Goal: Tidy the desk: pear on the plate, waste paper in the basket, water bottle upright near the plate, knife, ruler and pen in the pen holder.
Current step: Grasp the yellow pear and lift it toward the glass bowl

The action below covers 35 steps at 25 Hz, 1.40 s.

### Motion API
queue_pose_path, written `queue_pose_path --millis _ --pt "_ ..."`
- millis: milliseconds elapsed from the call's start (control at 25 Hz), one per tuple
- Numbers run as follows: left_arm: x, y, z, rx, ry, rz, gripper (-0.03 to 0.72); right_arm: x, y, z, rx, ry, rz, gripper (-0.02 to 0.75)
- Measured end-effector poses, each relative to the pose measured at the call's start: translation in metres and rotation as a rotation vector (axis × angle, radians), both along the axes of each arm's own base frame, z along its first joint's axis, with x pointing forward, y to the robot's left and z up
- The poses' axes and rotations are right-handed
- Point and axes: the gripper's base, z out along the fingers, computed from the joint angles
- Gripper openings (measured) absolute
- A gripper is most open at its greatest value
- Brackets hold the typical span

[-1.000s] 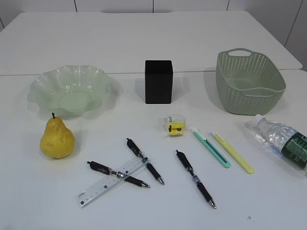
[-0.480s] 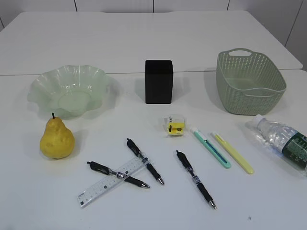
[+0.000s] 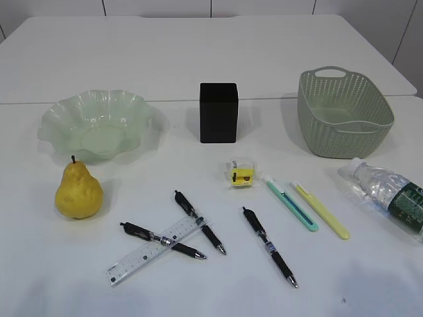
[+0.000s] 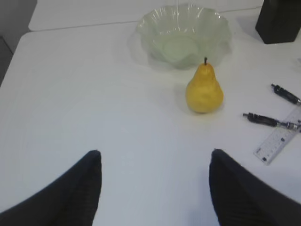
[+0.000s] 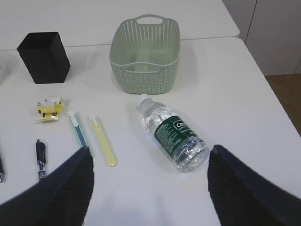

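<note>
A yellow pear [image 3: 78, 191] stands on the table in front of the pale green wavy plate [image 3: 59, 115]; both show in the left wrist view, pear [image 4: 204, 92] and plate [image 4: 216, 23]. My left gripper [image 4: 154, 157] is open and empty, well short of the pear. A water bottle [image 5: 172, 133] lies on its side ahead of my open, empty right gripper [image 5: 149, 154]; it also lies at the right edge [image 3: 391, 195]. A crumpled yellow waste paper [image 3: 241, 173], a teal knife [image 3: 291, 205], a yellow-green knife [image 3: 321, 211], a clear ruler [image 3: 155, 249] and three black pens [image 3: 268, 247] lie on the table. Neither gripper shows in the exterior view.
The black pen holder [image 3: 219, 112] stands at the middle back. The green woven basket [image 3: 370, 122] stands at the back right, empty. One pen [image 3: 162, 240] lies across the ruler. A table seam runs behind the plate and the holder.
</note>
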Motion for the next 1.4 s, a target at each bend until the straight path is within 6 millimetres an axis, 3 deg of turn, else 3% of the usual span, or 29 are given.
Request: queue_pose_path --millis 320,680,840,1160,1400 --pt "0.069 0.003 0.018 0.001 0.023 0.016 0.461 0.073 0.004 0.006 -0.006 0.12 0.014 0.558" --pt "0.14 0.004 0.049 0.016 0.098 0.015 0.472 0.127 0.006 0.034 -0.006 0.159 0.014 0.557" --pt "0.175 -0.005 0.064 0.022 0.15 -0.036 0.473 0.143 0.006 0.041 -0.007 0.221 0.008 0.557" --pt "0.246 -0.036 0.073 0.018 0.345 -0.132 0.476 0.16 0.008 0.027 0.017 0.354 0.011 0.557" --pt "0.297 -0.054 0.049 -0.015 0.471 -0.143 0.476 0.163 0.012 0.02 0.03 0.401 0.046 0.557"
